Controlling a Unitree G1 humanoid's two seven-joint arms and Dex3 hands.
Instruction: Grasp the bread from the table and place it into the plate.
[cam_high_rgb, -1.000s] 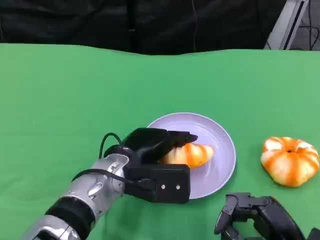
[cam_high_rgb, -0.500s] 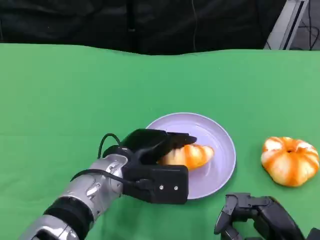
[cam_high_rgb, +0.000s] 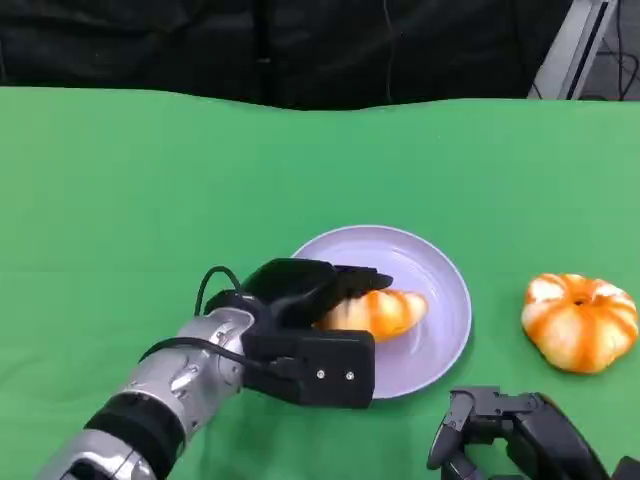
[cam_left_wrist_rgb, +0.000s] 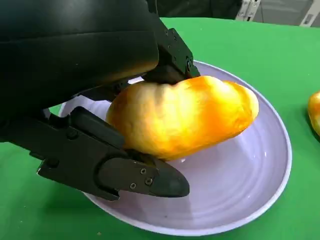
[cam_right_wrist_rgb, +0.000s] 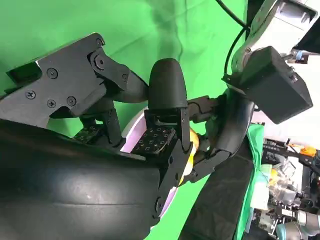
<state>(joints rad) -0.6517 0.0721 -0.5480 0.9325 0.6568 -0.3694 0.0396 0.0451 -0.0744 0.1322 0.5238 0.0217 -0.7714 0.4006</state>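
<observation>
The bread (cam_high_rgb: 378, 311) is a golden croissant-shaped roll, over the lavender plate (cam_high_rgb: 440, 290) near the table's front centre. My left hand (cam_high_rgb: 300, 325) grips it from the left, fingers wrapped above and below it. In the left wrist view the bread (cam_left_wrist_rgb: 182, 117) sits between the black fingers (cam_left_wrist_rgb: 115, 167) just above the plate (cam_left_wrist_rgb: 250, 195); whether it touches the plate I cannot tell. My right hand (cam_high_rgb: 520, 435) lies low at the front right, fingers closed and holding nothing; its fingers (cam_right_wrist_rgb: 165, 125) also show in the right wrist view.
An orange, pumpkin-shaped round bun (cam_high_rgb: 580, 321) lies on the green table (cam_high_rgb: 150, 200) to the right of the plate. A black backdrop stands behind the table's far edge. The left arm (cam_right_wrist_rgb: 260, 85) crosses the right wrist view.
My left hand with the bread has shifted very slightly toward the front left. The right hand has stayed still.
</observation>
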